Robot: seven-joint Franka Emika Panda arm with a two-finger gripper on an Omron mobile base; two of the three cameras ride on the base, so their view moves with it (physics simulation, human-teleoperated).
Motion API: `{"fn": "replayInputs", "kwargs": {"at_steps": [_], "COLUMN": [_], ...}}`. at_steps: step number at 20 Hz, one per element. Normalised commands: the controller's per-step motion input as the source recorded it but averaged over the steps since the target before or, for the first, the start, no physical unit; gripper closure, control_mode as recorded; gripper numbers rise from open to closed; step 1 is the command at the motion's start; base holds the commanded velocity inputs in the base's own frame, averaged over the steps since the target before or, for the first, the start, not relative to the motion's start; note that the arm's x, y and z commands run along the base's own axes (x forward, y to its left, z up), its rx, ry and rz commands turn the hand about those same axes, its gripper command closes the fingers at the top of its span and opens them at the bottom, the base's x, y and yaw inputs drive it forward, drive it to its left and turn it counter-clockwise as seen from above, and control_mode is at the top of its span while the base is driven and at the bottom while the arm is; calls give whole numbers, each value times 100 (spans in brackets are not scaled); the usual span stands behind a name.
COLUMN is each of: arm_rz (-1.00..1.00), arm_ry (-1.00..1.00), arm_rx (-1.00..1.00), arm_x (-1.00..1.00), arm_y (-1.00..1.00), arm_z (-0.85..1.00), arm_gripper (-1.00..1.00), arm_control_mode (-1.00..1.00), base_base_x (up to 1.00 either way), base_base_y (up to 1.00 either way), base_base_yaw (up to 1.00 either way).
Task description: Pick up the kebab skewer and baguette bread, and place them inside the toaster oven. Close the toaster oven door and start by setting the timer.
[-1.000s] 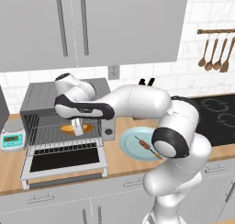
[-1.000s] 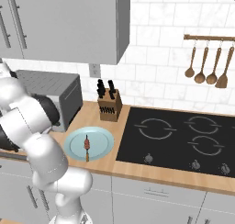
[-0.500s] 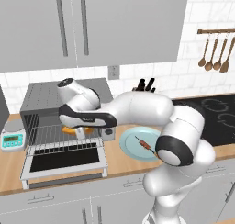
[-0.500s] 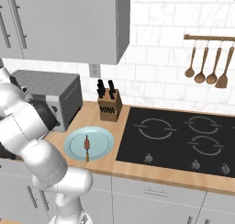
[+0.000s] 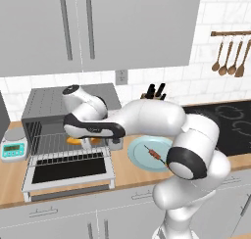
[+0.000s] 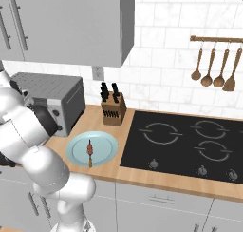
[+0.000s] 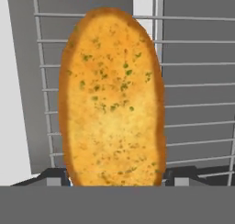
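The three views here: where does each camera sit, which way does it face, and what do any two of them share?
Left base view: behind the arm to its left, looking forward and down at the toaster oven with its door dropped open; the white arm crosses from the lower right.
Right base view: behind to its right, over the plate and cooktop; the arm fills the lower left.
Hand view: along the gripper at the baguette bread on the rack.
Both base views share the kebab skewer on the plate.

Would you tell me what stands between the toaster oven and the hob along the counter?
In the right base view, the blue plate with the kebab skewer and a knife block stand between toaster oven and hob.
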Motion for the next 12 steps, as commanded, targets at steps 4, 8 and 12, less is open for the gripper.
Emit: {"fn": "replayInputs", "kwargs": {"at_steps": [4, 8, 12], "arm_rz": [0, 0, -5], "arm_ry": [0, 0, 9], "arm_rx": [0, 0, 0], "arm_x": [27, 21, -24], "arm_y": [0, 0, -25], "arm_z": [0, 0, 19], "arm_gripper": [-100, -100, -100], "arm_control_mode": [-100, -100, -100], "base_base_x": [0, 0, 0], "base_base_y": [0, 0, 0], "base_base_yaw": [0, 0, 0]}}
